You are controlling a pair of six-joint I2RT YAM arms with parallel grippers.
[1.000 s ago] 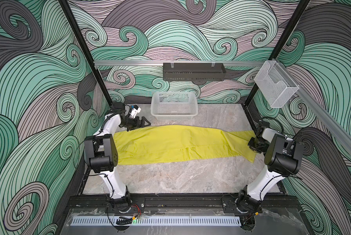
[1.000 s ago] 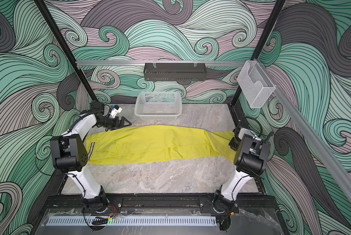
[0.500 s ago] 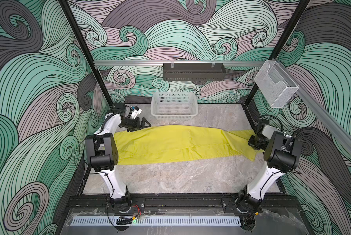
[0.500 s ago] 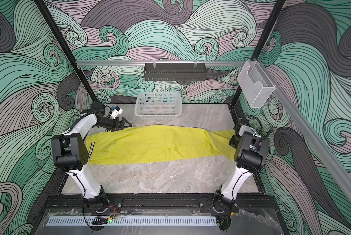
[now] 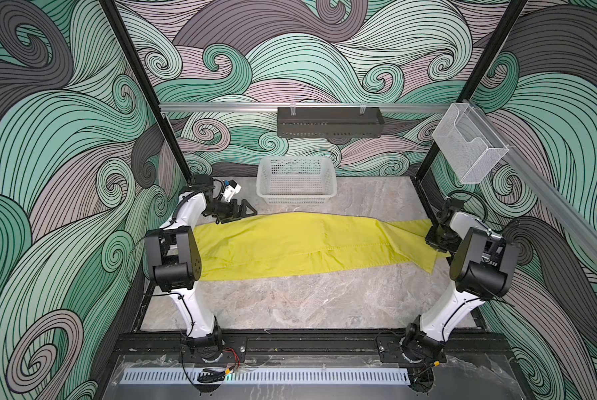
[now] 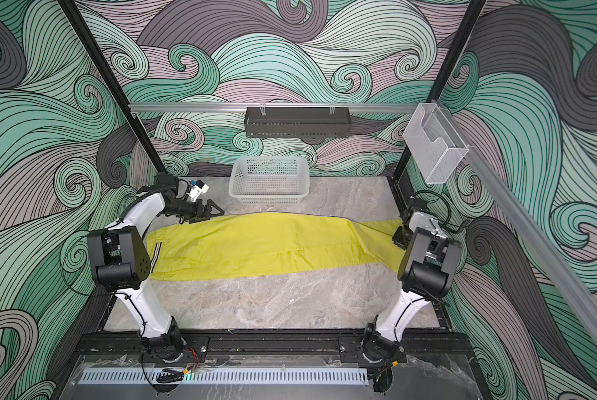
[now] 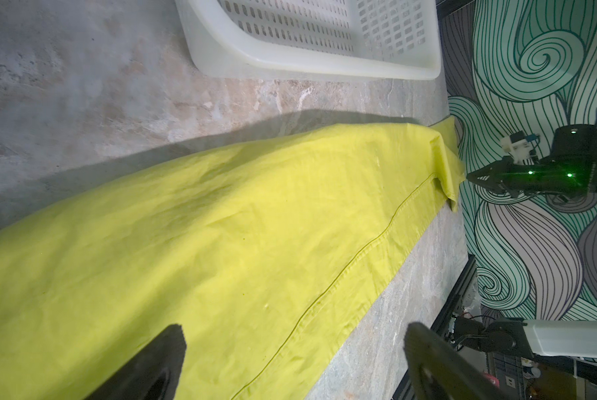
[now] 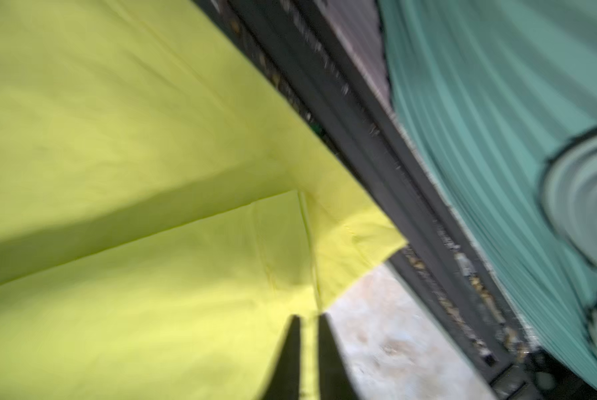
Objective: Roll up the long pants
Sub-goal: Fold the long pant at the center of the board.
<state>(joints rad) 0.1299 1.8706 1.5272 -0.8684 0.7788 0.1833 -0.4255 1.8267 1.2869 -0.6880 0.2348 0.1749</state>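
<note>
Trousers awaiting a roll: the long pants (image 5: pixel 307 242) lie flat across the middle of the desk (image 5: pixel 290 301), just on the near side of the white basket (image 5: pixel 297 198). Their long axis runs left to right, with the striped waistband (image 6: pixel 156 256) pointing left and the leg cuffs (image 5: pixel 423 259) pointing right. The left fingers (image 7: pixel 158 360) hang spread wide above the garment's far-left edge, holding nothing. The right fingers (image 8: pixel 290 353) sit at the cuff hem, drawn close with only a slit between them; the wrist view is blurred, so whether they pinch cloth cannot be told. No turn of the roll is made yet. The step in hand looks to be starting the roll from the cuff end. It is best done by taking both layers of the hem squarely and folding a tight, even first turn toward the waistband. Keeping that edge square to the long axis should stop the thin fabric skewing or bunching.
</note>
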